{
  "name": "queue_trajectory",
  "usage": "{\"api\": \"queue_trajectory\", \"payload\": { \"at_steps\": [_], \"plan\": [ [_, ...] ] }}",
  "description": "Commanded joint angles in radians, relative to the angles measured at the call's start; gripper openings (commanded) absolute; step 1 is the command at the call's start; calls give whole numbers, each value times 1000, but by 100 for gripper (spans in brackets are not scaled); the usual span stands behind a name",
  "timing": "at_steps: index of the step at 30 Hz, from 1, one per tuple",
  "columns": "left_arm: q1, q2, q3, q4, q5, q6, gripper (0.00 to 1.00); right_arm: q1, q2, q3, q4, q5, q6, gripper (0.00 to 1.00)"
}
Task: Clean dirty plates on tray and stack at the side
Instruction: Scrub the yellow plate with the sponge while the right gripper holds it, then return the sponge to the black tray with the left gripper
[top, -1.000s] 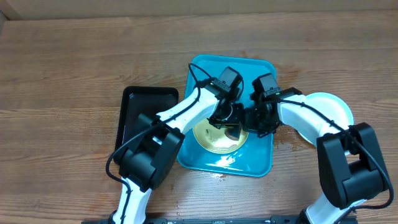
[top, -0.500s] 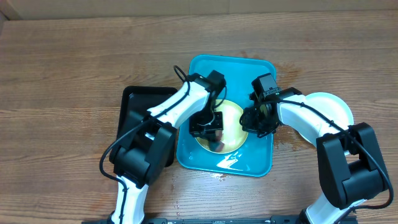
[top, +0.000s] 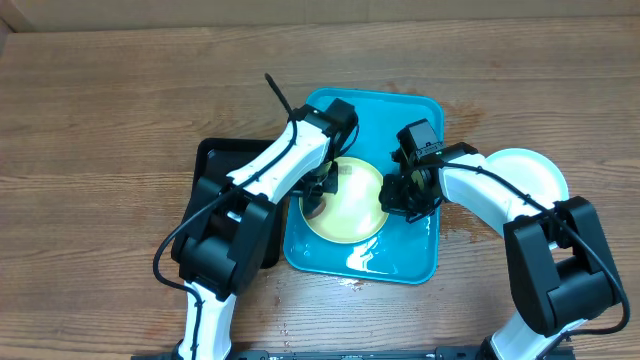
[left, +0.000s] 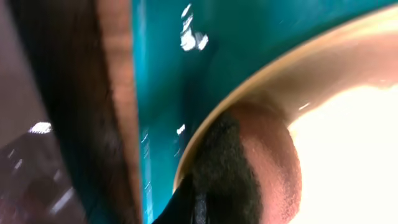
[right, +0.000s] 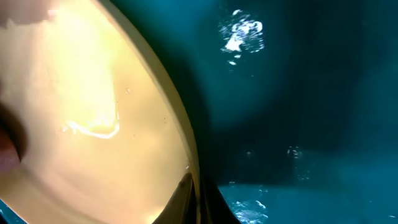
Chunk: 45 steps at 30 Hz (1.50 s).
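Note:
A pale yellow-green plate (top: 350, 205) lies on the wet turquoise tray (top: 400, 110). My left gripper (top: 318, 195) is at the plate's left edge, shut on a sponge (left: 249, 168) with a dark scrub face and pinkish foam, which presses on the plate (left: 348, 137) near its rim. My right gripper (top: 393, 195) is shut on the plate's right rim. In the right wrist view the rim (right: 180, 130) runs between my fingers (right: 198, 199), over the tray (right: 298, 93). A light blue, white-centred plate (top: 530, 170) sits on the table to the right, partly behind my right arm.
A smaller black tray (top: 215, 170) lies against the turquoise tray's left side, under my left arm. Water shines on the turquoise tray's front part (top: 365, 258) and on the wood (top: 465, 232) beside it. Both arms crowd the tray's middle.
My left gripper has moved left with the sponge, from the plate's middle to its left edge. The smeared centre now looks clean. My right gripper stays on the rim.

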Motion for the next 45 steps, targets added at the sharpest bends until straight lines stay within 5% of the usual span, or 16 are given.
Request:
{"api": "queue_trajectory", "payload": {
  "at_steps": [1,6,18,23,30,41,45],
  "plan": [
    [41,38,6,87,156,84,4,-25,14,-9,-18,103,-4,4],
    [26,64,-15,270,521,65,4,-25,14,-9,-21,103,-4,4],
    [-64,173,-24,333,914,77,4,-25,14,-9,-21,103,-4,4],
    [-27,157,-23,171,828,111,4,-25,14,-9,-21,103,-4,4],
    [98,81,-23,3,415,37,4,-25,14,-9,-21,103,-4,4],
    [279,-303,-23,-60,371,100,4,-25,14,-9,-30,103,-5,4],
    [351,-398,-24,-139,177,112,4,-25,14,-9,-28,103,-4,4]
  ]
}}
